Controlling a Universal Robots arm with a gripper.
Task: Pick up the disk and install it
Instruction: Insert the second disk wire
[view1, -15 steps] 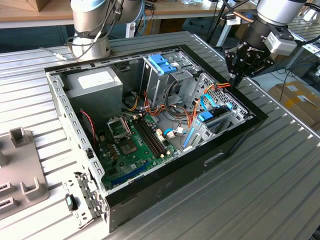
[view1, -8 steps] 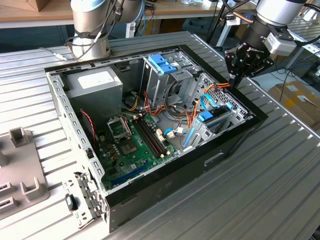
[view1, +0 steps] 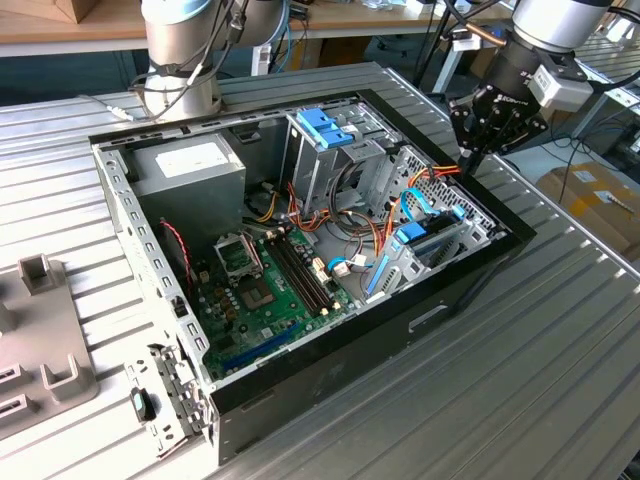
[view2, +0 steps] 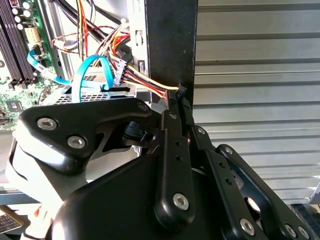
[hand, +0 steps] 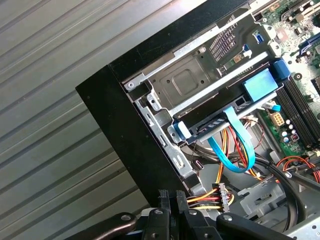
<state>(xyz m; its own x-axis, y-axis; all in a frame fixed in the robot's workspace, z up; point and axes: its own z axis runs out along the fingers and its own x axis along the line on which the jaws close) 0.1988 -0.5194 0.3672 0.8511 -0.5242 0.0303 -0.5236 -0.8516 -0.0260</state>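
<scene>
Gripper (view1: 468, 158) hangs over the far rim of the open computer case (view1: 470, 285), at the exterior view's right. Fingers (view2: 175, 107) closed on the colored power wires (view2: 145, 82) at the case wall. Disk (hand: 220, 112) sits in the drive bay inside the case, apart from the gripper, its blue carrier tab (hand: 260, 85) toward the motherboard (view1: 265, 290). Light blue flat cable (hand: 235, 145) loops out from the disk's end. Case rests on a ribbed metal table (view1: 560, 340).
</scene>
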